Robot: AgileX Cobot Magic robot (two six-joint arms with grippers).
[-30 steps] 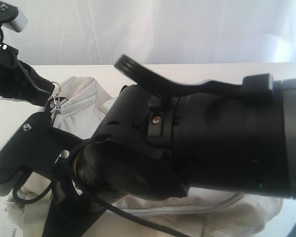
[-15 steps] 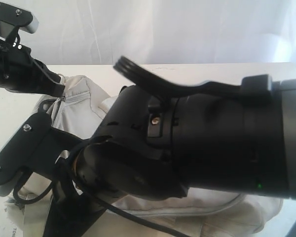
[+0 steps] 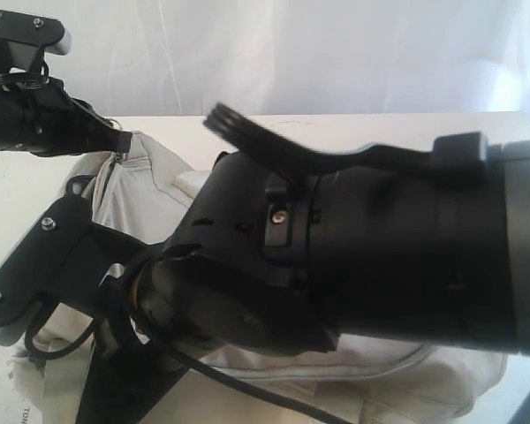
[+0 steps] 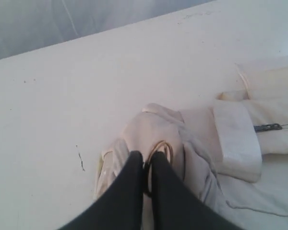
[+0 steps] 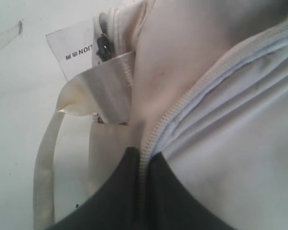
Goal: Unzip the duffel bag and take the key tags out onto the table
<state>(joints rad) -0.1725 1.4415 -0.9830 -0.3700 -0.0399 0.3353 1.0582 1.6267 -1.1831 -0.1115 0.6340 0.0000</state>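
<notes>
Left gripper [image 4: 146, 162] pinches the zipper ring [image 4: 159, 147] at the duffel bag's [image 4: 201, 143] end; the zipper [image 5: 192, 94] runs lengthwise toward the right gripper [image 5: 141, 155], clamped on fabric.

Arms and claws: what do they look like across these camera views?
The left arm and right arm are matte black; the right has a thick cylindrical housing, a black cable and a flat bracket with silver screws. The left claw and right claw have slim tapered black fingers.
</notes>
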